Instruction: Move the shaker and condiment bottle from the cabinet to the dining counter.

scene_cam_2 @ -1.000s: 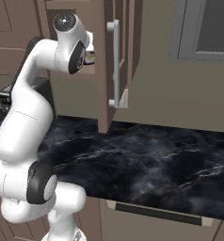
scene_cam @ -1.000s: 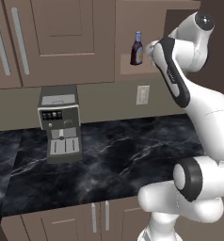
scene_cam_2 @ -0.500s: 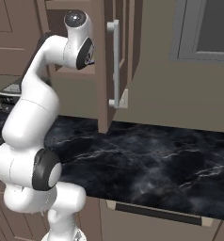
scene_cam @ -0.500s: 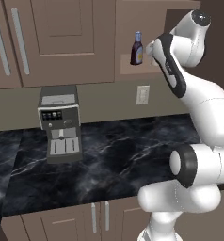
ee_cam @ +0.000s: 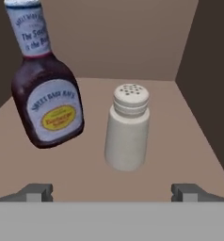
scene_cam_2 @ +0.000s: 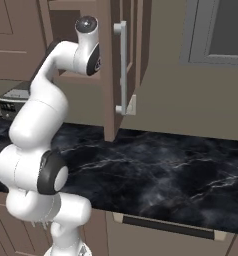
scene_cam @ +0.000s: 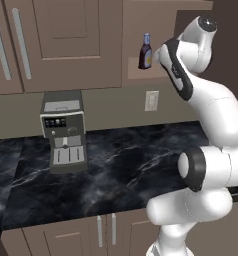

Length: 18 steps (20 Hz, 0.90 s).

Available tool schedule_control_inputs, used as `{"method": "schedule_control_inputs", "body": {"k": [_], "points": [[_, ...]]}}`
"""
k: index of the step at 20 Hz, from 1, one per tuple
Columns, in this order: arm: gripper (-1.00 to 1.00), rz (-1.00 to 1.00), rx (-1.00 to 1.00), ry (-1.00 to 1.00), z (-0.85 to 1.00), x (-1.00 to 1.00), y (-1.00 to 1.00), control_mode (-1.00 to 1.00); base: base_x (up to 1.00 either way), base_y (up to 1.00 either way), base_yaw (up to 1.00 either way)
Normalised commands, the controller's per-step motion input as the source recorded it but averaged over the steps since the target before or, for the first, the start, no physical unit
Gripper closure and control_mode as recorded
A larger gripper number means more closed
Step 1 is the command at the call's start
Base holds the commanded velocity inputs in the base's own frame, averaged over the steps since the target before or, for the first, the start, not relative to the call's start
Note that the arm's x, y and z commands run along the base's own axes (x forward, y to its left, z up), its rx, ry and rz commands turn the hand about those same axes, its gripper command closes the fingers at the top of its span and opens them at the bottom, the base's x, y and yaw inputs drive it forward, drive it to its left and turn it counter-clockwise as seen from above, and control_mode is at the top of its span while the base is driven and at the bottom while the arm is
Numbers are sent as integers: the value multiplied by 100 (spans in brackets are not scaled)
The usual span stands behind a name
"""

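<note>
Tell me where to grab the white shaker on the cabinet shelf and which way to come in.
Grip the shaker around its straight cylindrical body, below the ridged, perforated cap. It stands upright, clear of the condiment bottle beside it. Come straight in from the cabinet's open front; the open gripper already faces it, one fingertip to each side.

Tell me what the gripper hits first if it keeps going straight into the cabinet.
Most likely the shaker: it stands upright between the open gripper's fingertips, slightly right of centre. The condiment bottle sits off to the left, though depth is hard to judge.
</note>
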Motion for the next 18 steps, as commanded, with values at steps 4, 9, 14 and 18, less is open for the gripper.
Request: {"method": "schedule_control_inputs", "body": {"k": [4, 9, 14, 18], "points": [[-100, 0, -1, 0, -6, 26, 0, -100, 0, 0, 0], [-100, 0, 0, 0, -3, 29, -1, -100, 0, 0, 0], [-100, 0, 0, 0, -1, 26, -4, -100, 0, 0, 0], [-100, 0, 0, 0, 0, 14, -13, -100, 0, 0, 0]]}}
